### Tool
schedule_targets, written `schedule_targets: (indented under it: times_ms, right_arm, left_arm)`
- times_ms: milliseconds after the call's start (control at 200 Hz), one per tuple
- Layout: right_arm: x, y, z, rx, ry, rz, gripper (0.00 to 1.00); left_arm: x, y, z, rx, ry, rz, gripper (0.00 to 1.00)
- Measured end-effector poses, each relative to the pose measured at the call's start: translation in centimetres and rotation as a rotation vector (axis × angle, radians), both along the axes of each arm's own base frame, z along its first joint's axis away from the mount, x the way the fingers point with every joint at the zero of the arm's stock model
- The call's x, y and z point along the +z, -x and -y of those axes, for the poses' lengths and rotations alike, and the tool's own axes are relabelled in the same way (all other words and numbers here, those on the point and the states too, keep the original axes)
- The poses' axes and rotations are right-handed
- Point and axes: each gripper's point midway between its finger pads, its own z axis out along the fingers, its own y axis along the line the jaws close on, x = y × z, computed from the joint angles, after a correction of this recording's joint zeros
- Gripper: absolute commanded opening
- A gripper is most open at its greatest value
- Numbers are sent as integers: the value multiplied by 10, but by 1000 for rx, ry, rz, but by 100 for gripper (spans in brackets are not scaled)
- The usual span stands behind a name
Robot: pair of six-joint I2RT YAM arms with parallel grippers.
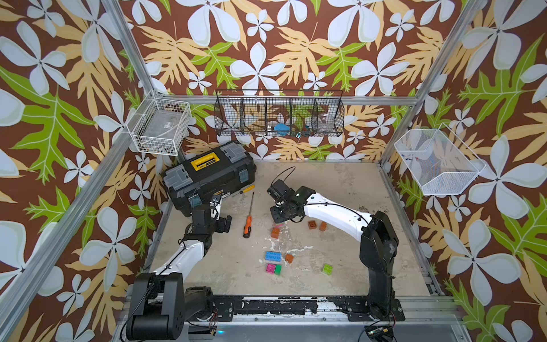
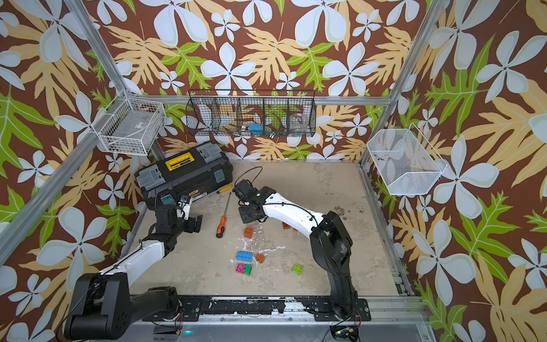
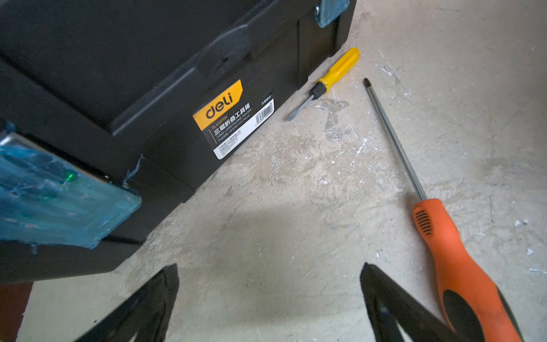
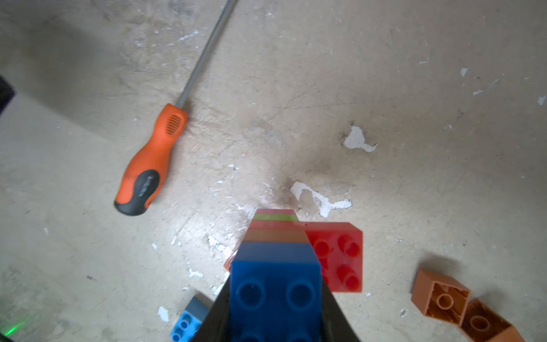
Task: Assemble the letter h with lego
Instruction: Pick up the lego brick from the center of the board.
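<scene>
**Risk.** I judge the striped column (image 4: 275,237) to be the weak point. The right gripper (image 4: 275,278) clamps only its top blue brick, jaws narrow, one finger on each flank. The orange, pink and green layers beyond it hang unsupported. A sideways load while seating it could crack a joint or twist the stack in the grip. Its far end meets the red brick (image 4: 340,257); I cannot tell whether they touch. An off-square press would likely skid that brick away.

**Location.** In both top views this start of the letter h sits at frame centre, mostly hidden under the right arm's wrist. The long blue brick (image 1: 273,256) and other loose pieces lie at lower centre.

**Left gripper** (image 3: 270,265). Jaws wide, holding nothing, over bare table between the toolbox (image 3: 177,88) and the orange screwdriver (image 3: 453,266). A careless sweep could strike the handle.
</scene>
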Motion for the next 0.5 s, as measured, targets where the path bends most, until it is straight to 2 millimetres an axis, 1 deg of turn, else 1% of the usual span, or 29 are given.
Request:
schedule_targets:
  times_ms: [65, 160, 225, 375, 435, 500]
  right_arm:
    - [8, 7, -5, 25, -9, 10, 17]
    - [22, 12, -7, 47, -27, 35, 17]
    - [27, 16, -8, 60, -28, 52, 17]
    - [26, 39, -17, 98, -33, 37, 19]
    - [22, 46, -18, 68, -44, 18, 19]
    - [17, 50, -18, 16, -67, -4, 20]
  left_arm:
    - [0, 0, -1, 5, -3, 0, 100]
    - [0, 0, -2, 9, -3, 0, 100]
    - [0, 0, -2, 10, -3, 0, 100]
    - [0, 0, -2, 13, -4, -1, 100]
    - [-1, 0, -2, 16, 1, -2, 100]
    - [-1, 0, -2, 17, 1, -2, 100]
